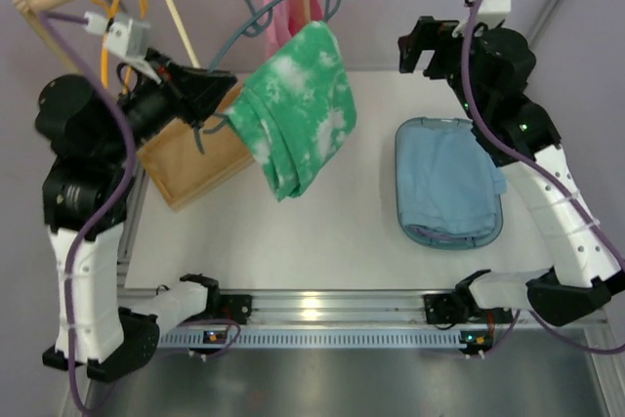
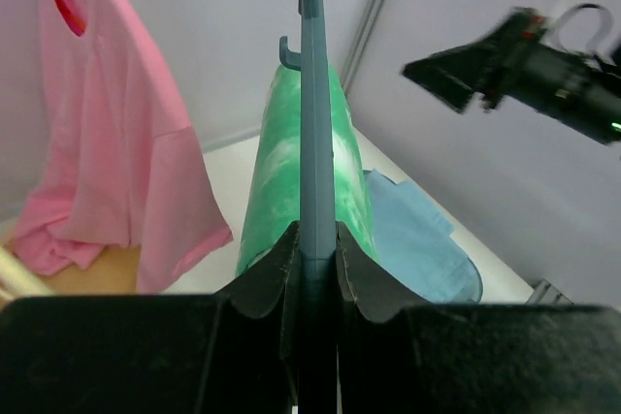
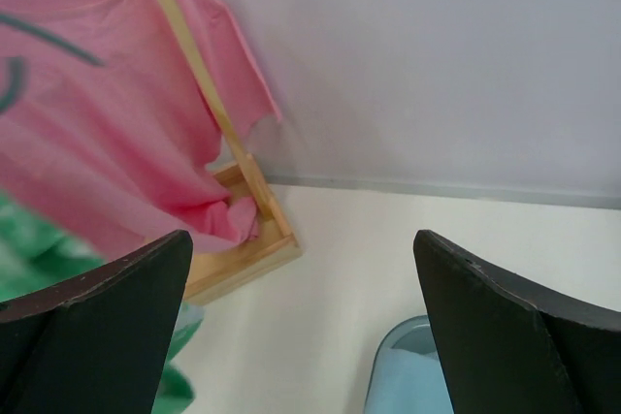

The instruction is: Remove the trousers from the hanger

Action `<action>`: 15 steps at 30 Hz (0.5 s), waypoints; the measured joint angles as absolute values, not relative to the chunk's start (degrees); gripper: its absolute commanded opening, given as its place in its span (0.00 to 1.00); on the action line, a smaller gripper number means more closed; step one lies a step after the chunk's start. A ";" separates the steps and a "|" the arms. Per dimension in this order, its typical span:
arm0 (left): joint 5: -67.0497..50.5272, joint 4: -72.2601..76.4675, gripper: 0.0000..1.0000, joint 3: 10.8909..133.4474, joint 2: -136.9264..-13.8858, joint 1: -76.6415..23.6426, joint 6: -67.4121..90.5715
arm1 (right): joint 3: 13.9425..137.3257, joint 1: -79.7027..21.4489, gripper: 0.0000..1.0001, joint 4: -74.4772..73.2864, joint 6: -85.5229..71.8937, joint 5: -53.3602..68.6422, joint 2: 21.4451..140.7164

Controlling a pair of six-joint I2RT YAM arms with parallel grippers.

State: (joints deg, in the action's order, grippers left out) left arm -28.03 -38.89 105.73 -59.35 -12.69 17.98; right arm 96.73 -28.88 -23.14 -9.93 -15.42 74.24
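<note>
The left wrist view reveals the left tool (image 2: 310,257) clamped on the hanger (image 2: 316,143). Overhead, the trousers (image 1: 298,119) drape it, and the right tool (image 3: 301,244) gapes wide.

L wrist: hanger (image 2: 316,143) top cut off by upper edge; rt wrist: trousers (image 3: 29,239) blurred, cropped left

The trousers (image 1: 298,119) are green with white tie-dye blotches. The hanger (image 2: 315,143) is dull grey-blue. At the back hangs a plain pink shirt (image 2: 116,143). On the right, light-blue cloth (image 1: 444,183) lies in what looks like a teal tub (image 1: 454,238).
</note>
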 measured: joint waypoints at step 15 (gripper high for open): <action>-16.38 -23.53 0.00 112.51 -88.12 -27.55 19.68 | 99.53 -32.47 0.99 -22.79 -4.84 -7.07 69.58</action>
State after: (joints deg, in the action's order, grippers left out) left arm -16.38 -23.53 112.51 -88.12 -27.55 19.68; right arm 99.53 -32.47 -22.79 -4.84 -7.07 69.58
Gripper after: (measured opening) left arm 0.183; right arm 0.993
